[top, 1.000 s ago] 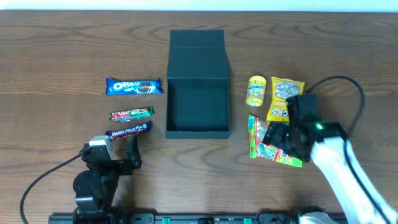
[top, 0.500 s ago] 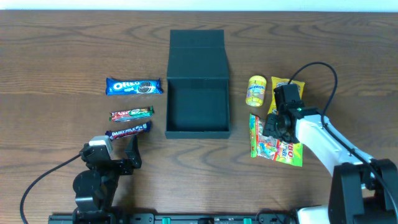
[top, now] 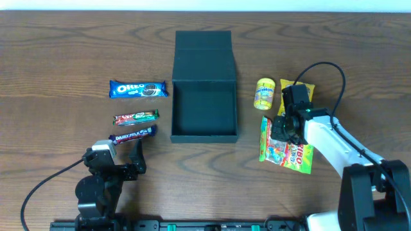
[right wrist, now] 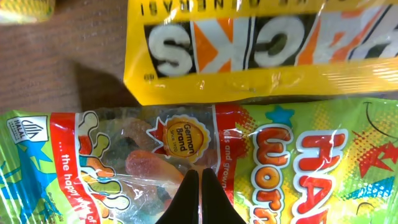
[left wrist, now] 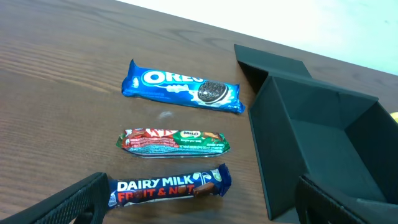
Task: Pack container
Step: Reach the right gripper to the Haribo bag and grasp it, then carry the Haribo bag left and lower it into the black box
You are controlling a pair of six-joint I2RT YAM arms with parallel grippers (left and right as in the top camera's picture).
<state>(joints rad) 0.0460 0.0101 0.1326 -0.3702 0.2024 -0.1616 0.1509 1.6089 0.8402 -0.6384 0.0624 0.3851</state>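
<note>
The container (top: 204,112) sits open mid-table, lid back, while the right gripper (right wrist: 199,183), fingers pressed together on the gummy bag (right wrist: 112,162) near it, wants a firm pinch of film before any lift; left gripper (left wrist: 199,199) hangs spread wide.

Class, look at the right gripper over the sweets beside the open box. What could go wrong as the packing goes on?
1. The right gripper has its fingertips closed together against the slick film of the Haribo gummy worm bag. Any pinch there would be thin and may slip on lifting.
2. The yellow snack bag lies edge to edge with it and might be dragged along.
</note>
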